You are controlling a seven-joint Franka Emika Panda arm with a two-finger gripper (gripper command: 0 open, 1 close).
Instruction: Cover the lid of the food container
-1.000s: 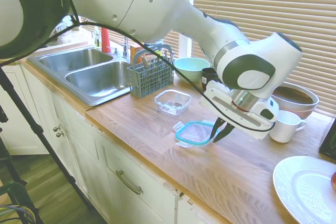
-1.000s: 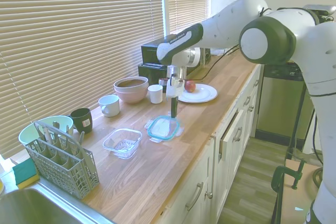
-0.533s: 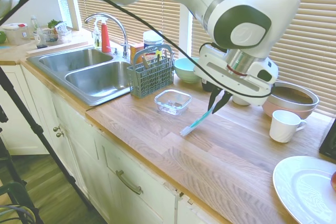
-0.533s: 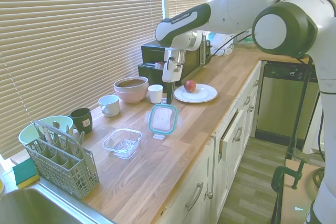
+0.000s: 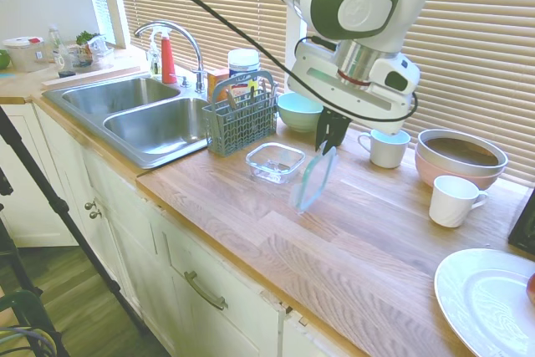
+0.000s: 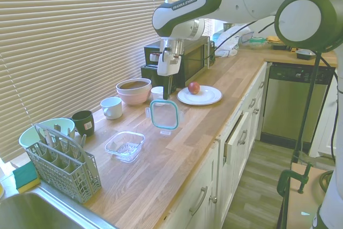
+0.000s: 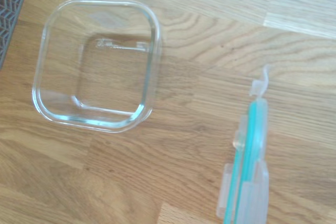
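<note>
lid (image 6: 163, 115) teal-rimmed, clear, hanging upright | tool (image 6: 165, 90) pinching top edge

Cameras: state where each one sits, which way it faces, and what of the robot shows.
First exterior view: by the plate end, looking along the counter; arm and end effector holding the lid.
Second exterior view: sink end, facing away from the sink; arm partly visible.
Wrist view: looks down at the food container; no robot parts seen.
All three views share lid and container.
</note>
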